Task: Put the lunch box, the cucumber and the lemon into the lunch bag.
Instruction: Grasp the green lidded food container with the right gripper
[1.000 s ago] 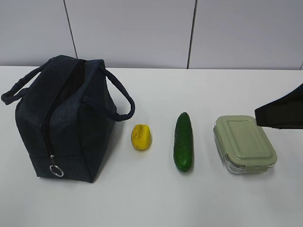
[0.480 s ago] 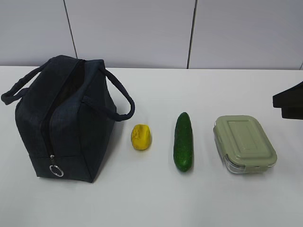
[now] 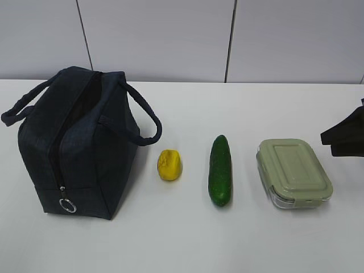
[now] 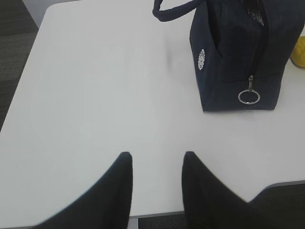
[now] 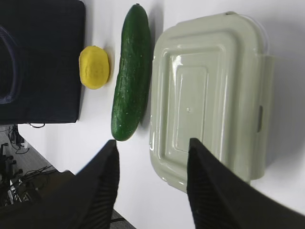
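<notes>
Navy lunch bag [image 4: 228, 62] with small round white logo [image 4: 201, 59], lettering unreadable, left fingers [image 4: 116, 191] and right fingers [image 5: 102, 186] parted, both empty, right pair to the right of the lunch box [image 5: 209, 95], on white worktop [image 3: 182, 239]

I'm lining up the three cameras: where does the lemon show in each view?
Exterior view: lemon left of centre, between lunch bag and cucumber.
Left wrist view: only a yellow sliver at the right edge, past the bag.
Right wrist view: upper left, beside the cucumber.
Shared landmark: the lunch bag.
</notes>
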Available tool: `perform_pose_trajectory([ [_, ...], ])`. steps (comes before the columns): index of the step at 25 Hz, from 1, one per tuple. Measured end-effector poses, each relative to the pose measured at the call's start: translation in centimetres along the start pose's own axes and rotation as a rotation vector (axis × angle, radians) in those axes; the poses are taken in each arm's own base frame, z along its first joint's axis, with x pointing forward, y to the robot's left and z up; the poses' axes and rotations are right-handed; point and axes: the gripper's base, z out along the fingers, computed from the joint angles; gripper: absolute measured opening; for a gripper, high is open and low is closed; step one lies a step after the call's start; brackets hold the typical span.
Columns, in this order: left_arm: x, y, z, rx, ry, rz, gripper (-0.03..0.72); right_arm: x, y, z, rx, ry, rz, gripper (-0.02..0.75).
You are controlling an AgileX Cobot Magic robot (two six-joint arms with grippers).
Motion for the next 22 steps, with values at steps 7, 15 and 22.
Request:
perform_pose_trajectory([
  [7,0.0,0.0,0.0,0.0,0.0,0.0,0.239,-0.7,-3.0,1.8,0.004,0.066,0.004,0.399],
  [15,0.0,0.0,0.0,0.0,0.0,0.0,0.239,-1.9,-3.4,1.7,0.014,0.057,-0.068,0.603],
  [22,0.0,0.0,0.0,0.0,0.0,0.0,0.239,-2.1,-3.7,1.8,0.015,0.062,-0.126,0.614],
])
